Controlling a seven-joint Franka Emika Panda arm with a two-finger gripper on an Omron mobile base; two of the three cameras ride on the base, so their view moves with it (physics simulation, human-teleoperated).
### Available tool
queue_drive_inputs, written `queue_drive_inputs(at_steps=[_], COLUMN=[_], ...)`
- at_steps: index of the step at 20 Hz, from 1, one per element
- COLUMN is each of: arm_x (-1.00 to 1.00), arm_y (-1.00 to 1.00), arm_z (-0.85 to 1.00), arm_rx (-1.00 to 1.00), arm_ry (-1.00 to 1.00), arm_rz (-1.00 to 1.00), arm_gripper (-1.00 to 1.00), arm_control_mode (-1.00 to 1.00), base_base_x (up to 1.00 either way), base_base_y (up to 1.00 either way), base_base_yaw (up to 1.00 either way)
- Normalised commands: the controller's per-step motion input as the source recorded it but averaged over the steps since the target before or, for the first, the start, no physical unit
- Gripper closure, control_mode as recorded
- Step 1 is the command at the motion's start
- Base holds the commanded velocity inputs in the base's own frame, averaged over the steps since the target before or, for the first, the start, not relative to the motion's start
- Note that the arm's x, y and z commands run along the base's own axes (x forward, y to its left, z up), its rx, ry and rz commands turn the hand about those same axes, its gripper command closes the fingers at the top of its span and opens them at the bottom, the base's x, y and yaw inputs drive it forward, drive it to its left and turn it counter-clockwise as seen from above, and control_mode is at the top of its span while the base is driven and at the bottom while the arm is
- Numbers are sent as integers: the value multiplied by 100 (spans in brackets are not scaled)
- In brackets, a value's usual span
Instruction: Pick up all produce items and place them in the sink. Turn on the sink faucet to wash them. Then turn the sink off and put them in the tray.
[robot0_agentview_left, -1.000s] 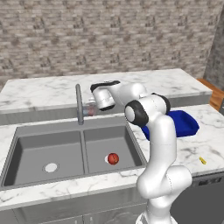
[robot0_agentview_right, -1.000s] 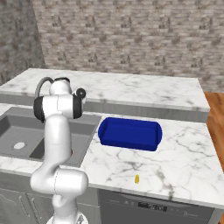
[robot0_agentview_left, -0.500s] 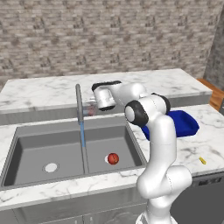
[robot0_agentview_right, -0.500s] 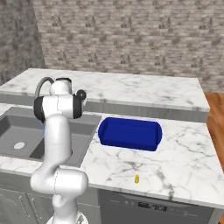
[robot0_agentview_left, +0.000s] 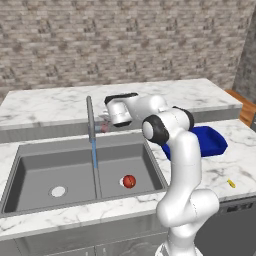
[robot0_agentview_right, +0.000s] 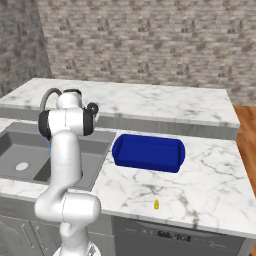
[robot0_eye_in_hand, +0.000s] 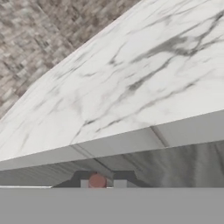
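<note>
My gripper (robot0_agentview_left: 105, 127) is hard to read at the back of the sink (robot0_agentview_left: 30, 165): in the left base view it is a blur just at 3 o'clock of the faucet (robot0_agentview_left: 90, 115) stem, and in the right base view my own arm (robot0_agentview_right: 65, 150) covers it. In the hand view the grey band cuts off all but the finger tips, which stand nearly together with the lever's (robot0_eye_in_hand: 97, 180) reddish mark between them. The gripper is all but closed, though whether it pinches the lever or merely flanks it I cannot tell. A second ago no water ran; now a thin blue stream of water (robot0_agentview_left: 94, 155) drops from the spout onto the divider between the two bowls, as it already did half a second ago. The round red-orange fruit (robot0_agentview_left: 129, 181) has not moved. It lies loose on the floor of the right bowl, over its drain, well apart from the gripper at about 5 o'clock of it in the left base view. The blue tray (robot0_agentview_left: 212, 145) sits on the marble desk (robot0_agentview_right: 210, 180) at 3 o'clock of the sink, partly hidden behind my arm. A tiny yellow object (robot0_agentview_right: 156, 204), too small to identify, lies near the desk's front edge.
</note>
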Motion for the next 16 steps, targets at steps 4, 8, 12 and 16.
queue_drive_inputs(at_steps=[4, 8, 12, 16], arm_x=[1, 6, 9, 10], arm_y=[0, 4, 16, 33], arm_z=[0, 0, 3, 15], arm_rx=[0, 0, 0, -1], arm_ry=[0, 0, -1, -1], arm_rz=[0, 2, 7, 9], arm_gripper=[100, 100, 100, 100], arm_control_mode=[-100, -100, -100, -100], base_base_x=[0, 0, 0, 0], base_base_y=[0, 0, 0, 0], base_base_yaw=[0, 0, 0, 0])
